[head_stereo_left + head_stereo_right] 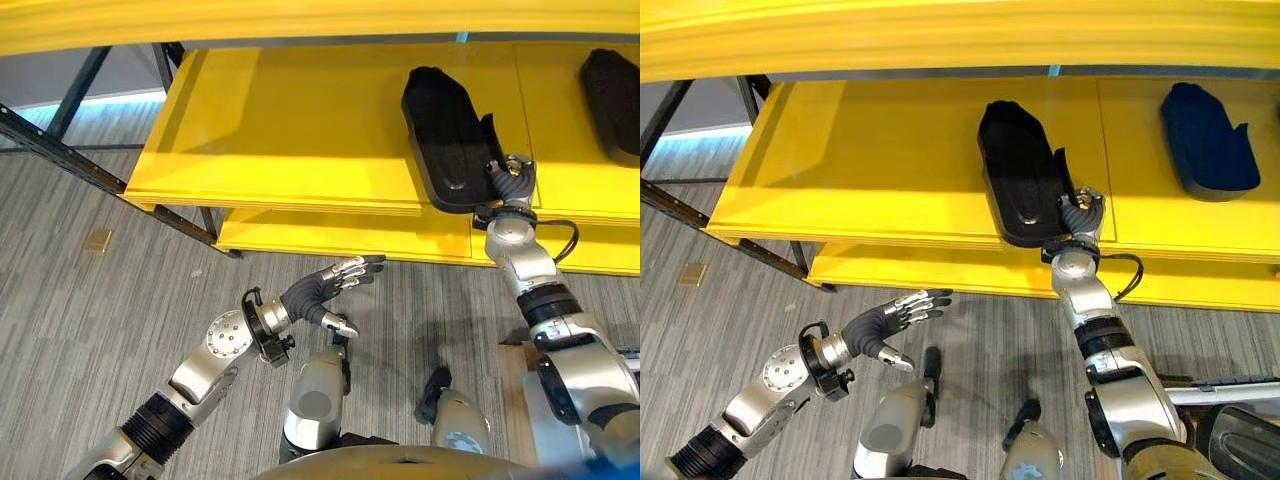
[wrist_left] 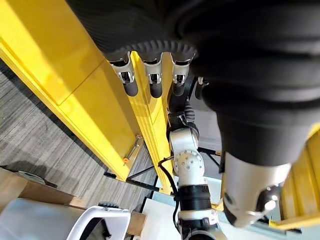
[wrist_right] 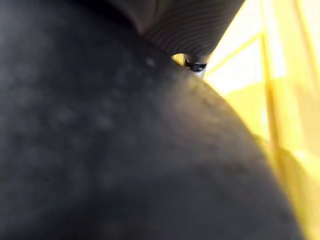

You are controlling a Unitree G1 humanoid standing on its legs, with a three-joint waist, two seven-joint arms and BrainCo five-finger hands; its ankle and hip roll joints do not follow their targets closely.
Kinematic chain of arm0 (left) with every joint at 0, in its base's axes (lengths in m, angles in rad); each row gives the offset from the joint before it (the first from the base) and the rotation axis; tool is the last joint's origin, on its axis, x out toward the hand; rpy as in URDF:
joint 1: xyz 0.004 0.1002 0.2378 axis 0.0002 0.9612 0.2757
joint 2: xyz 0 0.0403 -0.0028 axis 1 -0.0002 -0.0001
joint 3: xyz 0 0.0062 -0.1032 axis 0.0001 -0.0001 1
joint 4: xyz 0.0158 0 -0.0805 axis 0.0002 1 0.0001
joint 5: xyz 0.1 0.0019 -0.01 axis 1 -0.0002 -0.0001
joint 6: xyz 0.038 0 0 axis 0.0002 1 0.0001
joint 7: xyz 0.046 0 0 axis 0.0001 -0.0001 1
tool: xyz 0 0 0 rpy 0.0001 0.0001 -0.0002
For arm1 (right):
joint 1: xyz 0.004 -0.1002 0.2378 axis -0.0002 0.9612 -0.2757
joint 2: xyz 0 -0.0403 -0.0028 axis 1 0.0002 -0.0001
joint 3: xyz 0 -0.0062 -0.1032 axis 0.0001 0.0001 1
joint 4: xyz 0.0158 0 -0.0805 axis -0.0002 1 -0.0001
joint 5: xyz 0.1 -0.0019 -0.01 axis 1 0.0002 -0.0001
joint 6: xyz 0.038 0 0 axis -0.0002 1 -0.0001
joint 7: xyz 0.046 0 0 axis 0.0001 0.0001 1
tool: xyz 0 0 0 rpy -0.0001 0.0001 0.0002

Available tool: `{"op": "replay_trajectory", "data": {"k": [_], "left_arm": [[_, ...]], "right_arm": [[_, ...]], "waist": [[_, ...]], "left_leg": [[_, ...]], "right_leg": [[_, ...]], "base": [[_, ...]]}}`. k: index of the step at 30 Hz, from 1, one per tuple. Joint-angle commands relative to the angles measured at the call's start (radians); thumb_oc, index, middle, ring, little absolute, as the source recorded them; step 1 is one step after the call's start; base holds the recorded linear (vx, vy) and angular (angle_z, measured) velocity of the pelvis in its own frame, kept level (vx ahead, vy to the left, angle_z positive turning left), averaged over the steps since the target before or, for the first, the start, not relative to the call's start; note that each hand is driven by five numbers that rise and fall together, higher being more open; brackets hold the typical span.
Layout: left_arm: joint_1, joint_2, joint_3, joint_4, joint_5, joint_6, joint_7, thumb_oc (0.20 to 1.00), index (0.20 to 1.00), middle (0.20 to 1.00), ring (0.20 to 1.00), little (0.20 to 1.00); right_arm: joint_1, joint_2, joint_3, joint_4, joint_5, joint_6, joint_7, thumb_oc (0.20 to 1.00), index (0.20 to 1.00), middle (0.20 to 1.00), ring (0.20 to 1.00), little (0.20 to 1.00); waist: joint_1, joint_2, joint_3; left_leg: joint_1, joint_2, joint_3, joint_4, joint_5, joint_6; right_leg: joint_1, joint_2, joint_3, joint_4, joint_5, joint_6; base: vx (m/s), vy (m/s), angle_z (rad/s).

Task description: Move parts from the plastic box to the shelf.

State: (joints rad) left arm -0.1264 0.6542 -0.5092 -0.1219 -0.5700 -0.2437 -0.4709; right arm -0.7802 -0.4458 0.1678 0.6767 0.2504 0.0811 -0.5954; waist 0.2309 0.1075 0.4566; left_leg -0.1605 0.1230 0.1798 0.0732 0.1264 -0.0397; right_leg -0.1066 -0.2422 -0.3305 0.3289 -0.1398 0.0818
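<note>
the wide yellow metal shelf on dark angled legs spans the far side of the scene above a grey striped carpet floor, with a second yellow board lower down beneath it. on the shelf lies a long black moulded plastic part (shaped rather like a shallow shoe-sole tray), its near end reaching the shelf's front edge, and a second dark part of the same form lies well apart from it farther to the right. the right hand is at the near right corner of the first part, touching it, its fingers curled round the part's raised edge. the left hand hangs low over the floor, in front of the shelf and apart from it, its fingers straight and relaxed, holding nothing. a small tan square lies on the floor at the left.
</note>
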Motion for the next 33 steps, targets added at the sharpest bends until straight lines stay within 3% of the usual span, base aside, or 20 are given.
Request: {"op": "replay_trajectory", "data": {"k": [1,8,10,12,13,14,16,18,24,33], "left_arm": [[-0.013,0.018,0.016,-0.113,-0.055,-0.054,0.029,1.000,1.000,1.000,1.000,1.000],[-0.037,0.007,0.002,-0.074,-0.055,-0.014,0.087,1.000,1.000,1.000,1.000,1.000],[-0.036,-0.001,-0.021,-0.063,-0.036,0.017,0.089,1.000,1.000,1.000,1.000,1.000],[-0.022,-0.008,-0.025,-0.063,-0.031,0.041,0.095,1.000,1.000,1.000,1.000,1.000],[-0.017,-0.007,-0.028,-0.057,-0.026,0.047,0.096,1.000,1.000,1.000,1.000,1.000],[-0.018,-0.003,-0.036,-0.048,-0.029,0.040,0.098,1.000,1.000,1.000,1.000,1.000],[-0.017,0.004,-0.042,-0.018,-0.049,0.037,0.085,1.000,1.000,1.000,1.000,1.000],[-0.060,0.028,-0.054,0.001,-0.056,-0.029,0.106,1.000,1.000,1.000,1.000,1.000],[-0.030,0.006,-0.029,-0.009,-0.068,-0.066,0.104,1.000,1.000,1.000,1.000,1.000],[-0.023,-0.031,-0.033,-0.005,-0.059,-0.036,0.140,1.000,1.000,1.000,1.000,1.000]], "right_arm": [[-0.118,-0.061,0.022,-0.039,-0.023,-0.081,-0.022,0.200,0.200,0.200,0.200,0.200],[-0.102,-0.068,0.059,-0.019,0.016,-0.059,-0.040,0.200,0.200,0.200,0.200,0.200],[-0.031,-0.027,0.030,0.001,0.032,-0.057,-0.049,0.200,0.200,0.200,0.200,0.200],[-0.008,-0.005,0.024,0.028,0.016,-0.068,-0.056,0.200,0.200,0.200,0.200,0.200],[0.001,0.005,0.023,0.052,0.023,-0.084,-0.061,0.200,0.200,0.200,0.200,0.200],[-0.006,0.015,0.024,0.078,0.023,-0.095,-0.067,0.200,0.200,0.200,0.200,0.200],[-0.025,0.009,0.021,0.120,0.057,-0.085,-0.065,0.200,0.200,0.200,0.200,0.200],[-0.097,-0.023,0.021,0.184,0.076,-0.121,-0.052,0.200,0.200,0.200,0.200,0.200],[-0.087,-0.052,0.036,0.164,0.114,-0.109,-0.066,0.200,0.200,0.200,0.200,0.200],[-0.071,-0.031,0.000,0.211,0.101,-0.090,-0.072,0.200,0.200,0.200,0.200,0.200]], "waist": [[0.011,-0.011,-0.037],[0.003,-0.048,-0.063],[-0.001,-0.061,-0.062],[-0.009,-0.075,-0.071],[-0.010,-0.084,-0.078],[-0.014,-0.091,-0.075],[-0.012,-0.095,-0.089],[0.006,-0.090,-0.075],[0.000,-0.078,-0.052],[-0.018,-0.070,-0.045]], "left_leg": [[0.065,0.083,-0.010,0.070,-0.078,-0.039],[0.104,0.061,0.037,0.117,-0.132,-0.011],[0.148,0.023,0.017,0.158,-0.189,0.051],[0.168,0.003,-0.003,0.167,-0.211,0.064],[0.182,-0.001,-0.018,0.165,-0.225,0.058],[0.189,-0.003,-0.036,0.170,-0.240,0.058],[0.181,0.017,-0.043,0.185,-0.249,0.051],[0.122,0.054,-0.007,0.171,-0.214,0.010],[0.092,0.082,0.001,0.161,-0.180,-0.025],[0.094,0.071,-0.006,0.201,-0.206,-0.019]], "right_leg": [[0.030,-0.031,-0.002,-0.014,0.059,0.045],[0.080,-0.071,-0.013,-0.033,0.069,0.066],[0.023,-0.123,0.011,0.216,0.122,0.077],[0.010,-0.116,0.071,0.156,0.173,0.081],[0.033,-0.114,0.095,0.039,0.191,0.086],[0.035,-0.117,0.124,-0.017,0.246,0.096],[0.076,-0.102,0.138,-0.107,0.222,0.107],[0.084,-0.080,0.093,-0.155,0.196,0.116],[0.066,-0.061,0.066,-0.151,0.163,0.107],[0.051,-0.061,0.086,-0.093,0.133,0.090]], "base": [[-0.07,0.195,-0.02],[0.01,0.269,-0.02],[0.21,0.221,-0.07],[0.32,-0.071,-0.08],[0.32,-0.231,0.05],[0.30,-0.275,0.14],[0.21,-0.274,0.38],[-0.14,-0.244,0.73],[-0.01,-0.057,-0.02],[0.06,0.039,-0.01]]}}
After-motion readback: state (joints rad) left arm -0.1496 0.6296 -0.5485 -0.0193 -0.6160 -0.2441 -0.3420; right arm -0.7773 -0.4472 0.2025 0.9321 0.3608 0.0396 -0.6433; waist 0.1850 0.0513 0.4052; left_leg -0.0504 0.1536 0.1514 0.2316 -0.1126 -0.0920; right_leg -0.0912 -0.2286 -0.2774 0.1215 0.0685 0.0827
